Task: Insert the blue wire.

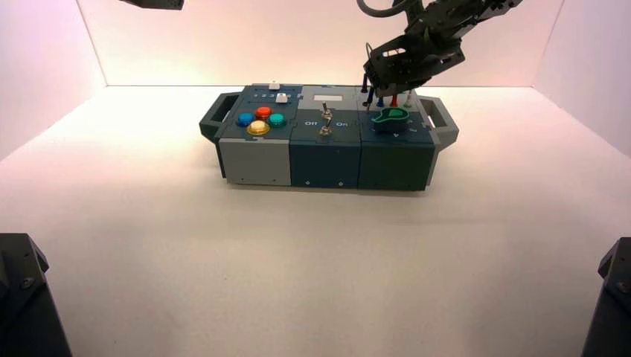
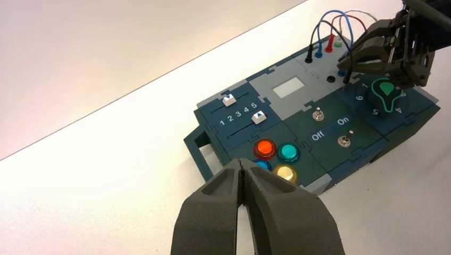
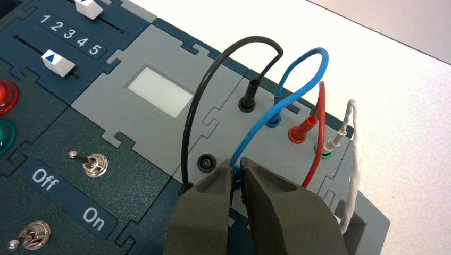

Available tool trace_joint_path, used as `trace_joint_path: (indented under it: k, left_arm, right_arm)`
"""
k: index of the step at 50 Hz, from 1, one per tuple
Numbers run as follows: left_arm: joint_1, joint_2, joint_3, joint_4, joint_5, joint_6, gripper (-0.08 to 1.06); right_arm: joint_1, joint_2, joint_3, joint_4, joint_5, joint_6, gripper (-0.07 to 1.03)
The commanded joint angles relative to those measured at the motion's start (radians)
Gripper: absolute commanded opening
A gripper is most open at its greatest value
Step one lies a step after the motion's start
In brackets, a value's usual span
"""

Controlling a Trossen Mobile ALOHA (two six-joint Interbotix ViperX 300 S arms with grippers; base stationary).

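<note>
The blue wire (image 3: 311,51) arches over the grey panel at the box's back right. One end sits in a blue socket (image 3: 274,121). My right gripper (image 3: 237,163) is shut on the wire's other end, low over the panel and just beside an empty black socket (image 3: 206,162). The plug itself is hidden between the fingers. In the high view the right gripper (image 1: 372,93) hangs over the box's back right corner; the left wrist view shows it (image 2: 348,74) too. My left gripper (image 2: 242,164) is shut and empty, held in the air off the box's left front.
A black wire (image 3: 213,69), a red wire (image 3: 320,117) and a white wire (image 3: 351,133) loop right beside the blue one. A green knob (image 1: 390,117), two toggle switches (image 1: 325,115), coloured buttons (image 1: 258,127) and two sliders (image 3: 58,61) fill the box (image 1: 257,160).
</note>
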Motion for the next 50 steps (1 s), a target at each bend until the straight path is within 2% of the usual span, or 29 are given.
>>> trace_joint_path:
  k: [1, 5, 13, 16, 17, 18, 25, 26, 32, 50]
  left_arm:
    - [0.006, -0.003, -0.02, 0.002, -0.009, 0.005, -0.03]
    - [0.008, -0.005, -0.02, 0.002, -0.011, 0.005, -0.03]
    - [0.012, -0.006, -0.018, 0.002, -0.009, 0.005, -0.03]
    - [0.012, -0.008, -0.02, 0.002, -0.009, 0.005, -0.03]
    - [0.015, -0.014, -0.018, 0.002, -0.011, 0.005, -0.03]
    - [0.015, -0.015, -0.018, 0.002, -0.011, 0.005, -0.03]
    - [0.018, -0.018, -0.017, 0.002, -0.011, 0.005, -0.03]
    - [0.018, -0.018, -0.017, 0.002, -0.009, 0.005, -0.03]
    - [0.018, -0.018, -0.017, 0.002, -0.009, 0.005, -0.03]
    - [0.018, -0.018, -0.018, 0.002, -0.009, 0.005, -0.03]
  right_arm:
    - [-0.003, 0.015, 0.009, 0.002, 0.041, 0.0, -0.02]
    - [-0.003, 0.017, 0.006, 0.002, 0.041, 0.0, -0.01]
    - [-0.003, 0.023, -0.006, 0.003, 0.041, 0.006, 0.19]
    - [-0.003, 0.026, -0.008, 0.003, 0.041, 0.006, 0.21]
    - [-0.003, 0.031, -0.017, 0.003, 0.041, 0.009, 0.29]
    - [-0.003, 0.031, -0.017, 0.005, 0.041, 0.009, 0.3]
    - [-0.003, 0.021, -0.023, 0.009, 0.061, 0.009, 0.33]
    - [-0.003, -0.002, -0.034, 0.011, 0.114, 0.009, 0.33]
    - [0.0, -0.034, -0.061, 0.011, 0.204, 0.009, 0.34]
    - [0.0, -0.124, -0.132, 0.009, 0.431, 0.006, 0.34]
